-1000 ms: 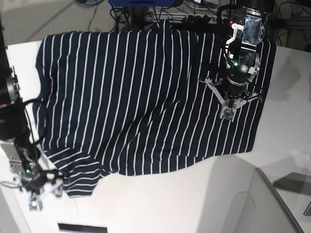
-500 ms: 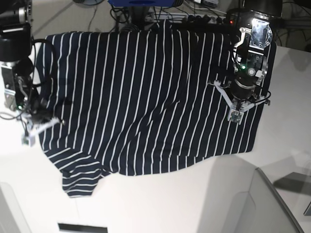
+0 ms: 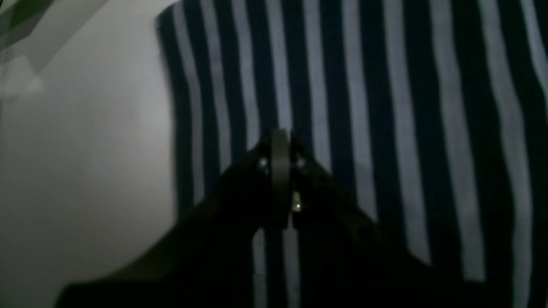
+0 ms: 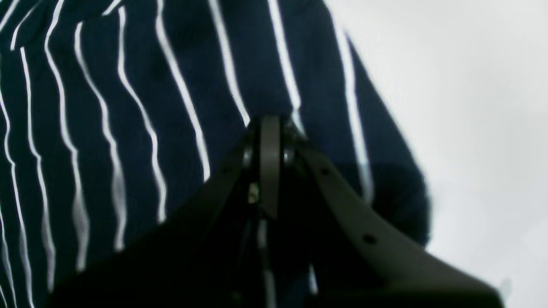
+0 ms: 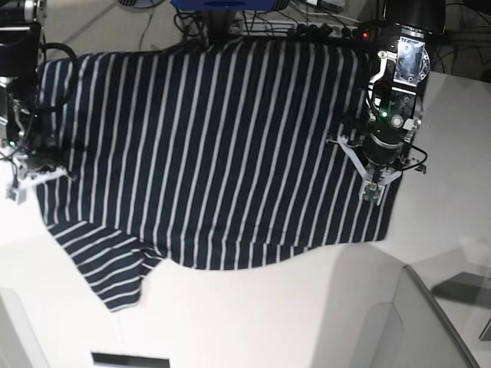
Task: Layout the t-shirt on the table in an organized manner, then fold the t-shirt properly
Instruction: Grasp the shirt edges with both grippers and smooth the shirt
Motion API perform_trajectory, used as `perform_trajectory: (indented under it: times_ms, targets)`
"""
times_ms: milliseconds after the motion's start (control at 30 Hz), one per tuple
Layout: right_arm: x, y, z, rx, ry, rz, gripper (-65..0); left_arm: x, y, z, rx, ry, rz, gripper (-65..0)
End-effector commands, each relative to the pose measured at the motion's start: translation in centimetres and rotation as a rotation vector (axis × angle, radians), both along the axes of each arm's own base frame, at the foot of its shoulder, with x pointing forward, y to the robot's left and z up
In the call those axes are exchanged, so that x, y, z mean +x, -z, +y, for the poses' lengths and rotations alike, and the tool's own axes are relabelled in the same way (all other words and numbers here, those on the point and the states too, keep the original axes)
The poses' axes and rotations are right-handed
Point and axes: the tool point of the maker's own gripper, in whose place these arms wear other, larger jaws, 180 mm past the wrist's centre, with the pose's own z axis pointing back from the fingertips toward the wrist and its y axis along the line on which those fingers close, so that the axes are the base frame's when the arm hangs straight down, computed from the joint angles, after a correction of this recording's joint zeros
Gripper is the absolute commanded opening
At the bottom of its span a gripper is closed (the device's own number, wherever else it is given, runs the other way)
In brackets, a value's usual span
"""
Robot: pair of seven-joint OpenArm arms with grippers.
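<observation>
The dark navy t-shirt (image 5: 215, 153) with thin white stripes lies spread flat across the white table (image 5: 253, 322), one sleeve (image 5: 115, 276) pointing to the front left. My left gripper (image 5: 371, 193) is shut, its tip low over the shirt's right part. In the left wrist view this gripper (image 3: 280, 134) hangs over striped cloth (image 3: 385, 107) a little in from the hem. My right gripper (image 5: 14, 192) is shut at the shirt's left edge. In the right wrist view its tip (image 4: 269, 122) sits at the cloth (image 4: 128, 107), with bare table (image 4: 471, 85) to the right. This gripper pinches the shirt's edge and pulls it left.
Cables and a blue object (image 5: 222, 6) crowd the floor behind the table's far edge. A grey raised panel (image 5: 430, 314) stands at the front right. A dark slot (image 5: 130, 359) shows at the front edge. Bare tabletop (image 5: 253, 322) lies in front of the shirt.
My right gripper went open from by the sleeve back along the shirt's left edge, then shut. The shirt slid left and lies smoother. The left gripper barely moved.
</observation>
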Motion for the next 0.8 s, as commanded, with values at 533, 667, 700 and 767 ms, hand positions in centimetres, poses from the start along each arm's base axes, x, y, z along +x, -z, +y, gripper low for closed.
perform_trajectory:
  times_ms: [533,667,700,767]
  targets:
    - [1.9,-12.4,9.1,-0.003,-0.235,-0.256,-55.8,3.6,-3.4,5.5,0.016,-0.135,-0.109,-65.0]
    - [2.0,-12.1,11.7,0.07,-0.244,-0.22,-55.2,6.4,-4.7,5.0,0.011,-0.061,-0.121,-65.0]
    - [2.0,-12.1,12.0,0.079,-0.242,-0.22,-55.2,7.0,-4.7,4.8,0.005,-0.045,-0.117,-65.0]
    - [1.8,-11.9,12.2,0.088,-0.24,-0.215,-55.2,8.0,-4.9,4.6,-0.002,-0.003,-0.105,-65.0]
